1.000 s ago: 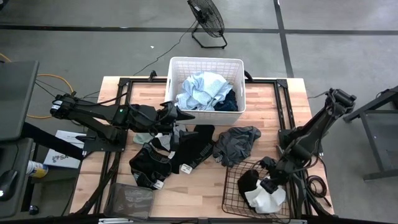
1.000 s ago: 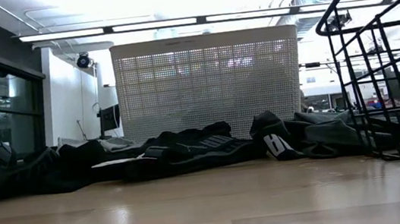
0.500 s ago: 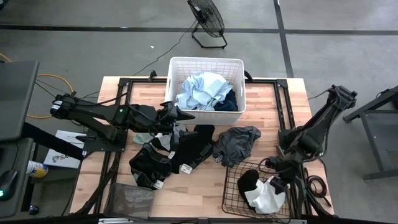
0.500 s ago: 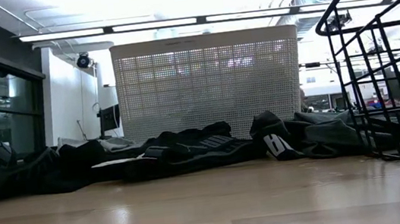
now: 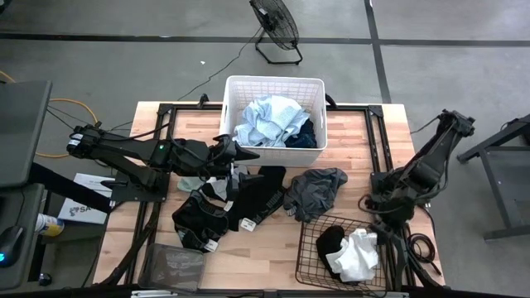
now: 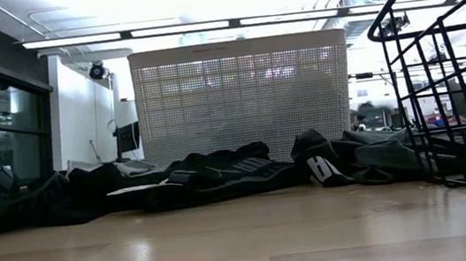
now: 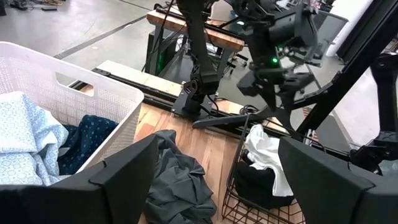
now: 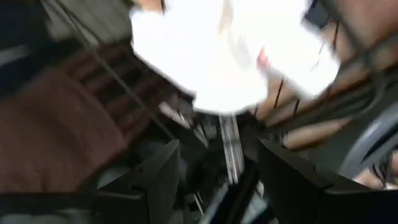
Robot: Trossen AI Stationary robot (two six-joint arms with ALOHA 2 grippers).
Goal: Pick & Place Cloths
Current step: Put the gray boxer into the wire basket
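High view: a white laundry basket (image 5: 274, 112) holds a light blue cloth (image 5: 269, 121) and navy cloth (image 5: 304, 134). Just beside its front corner the left hand (image 5: 245, 155) hovers spread wide, empty. Black garments (image 5: 230, 204) and a grey cloth (image 5: 315, 191) lie on the surface (image 5: 265, 248) before it. The right hand (image 5: 383, 225), parted and empty, hangs over the wire basket (image 5: 310, 258) with a white cloth (image 5: 356, 254) inside.

Low view: a black garment (image 6: 322, 166) bears white lettering, unreadable.

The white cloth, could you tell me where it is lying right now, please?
In the high view the white cloth lies inside the black wire basket at the table's near right corner, beside a black cloth, just below the right gripper.
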